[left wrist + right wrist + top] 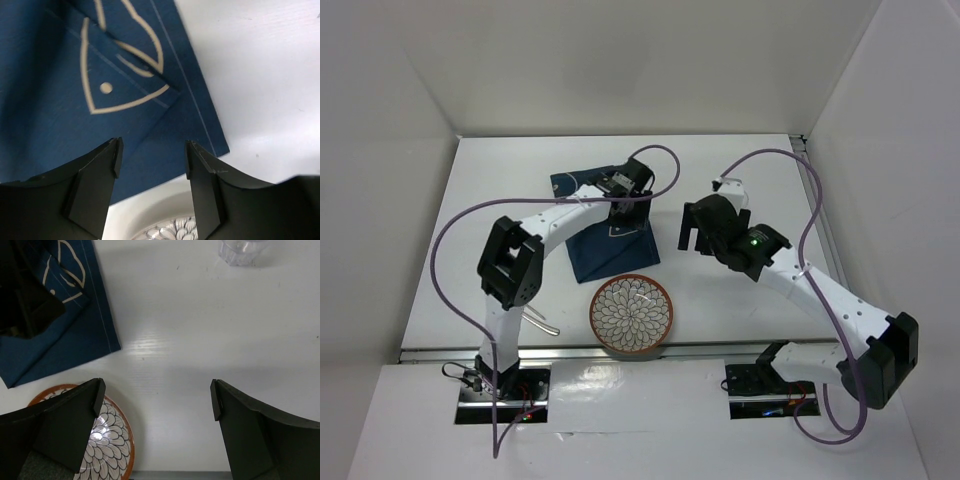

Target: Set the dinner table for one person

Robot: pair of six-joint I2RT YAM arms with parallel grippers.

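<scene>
Your left gripper (153, 150) hangs open and empty right over the folded navy placemat (75, 125). That mat sits mid dinner table (490, 210), long axis roughly 11 to 5 o'clock in the top view, so left's your nearer arm. The right gripper (157, 390) is wide open and empty too, off at the mat's 3 o'clock. No readable writing anywhere, just a pale fish outline.

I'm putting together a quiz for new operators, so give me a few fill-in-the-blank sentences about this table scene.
1. The left gripper hangs above a placemat that is dark ___.
2. The right gripper has jaws that stand ___.
3. The patterned plate is ___ in shape.
Missing words: blue; open; round.
</scene>
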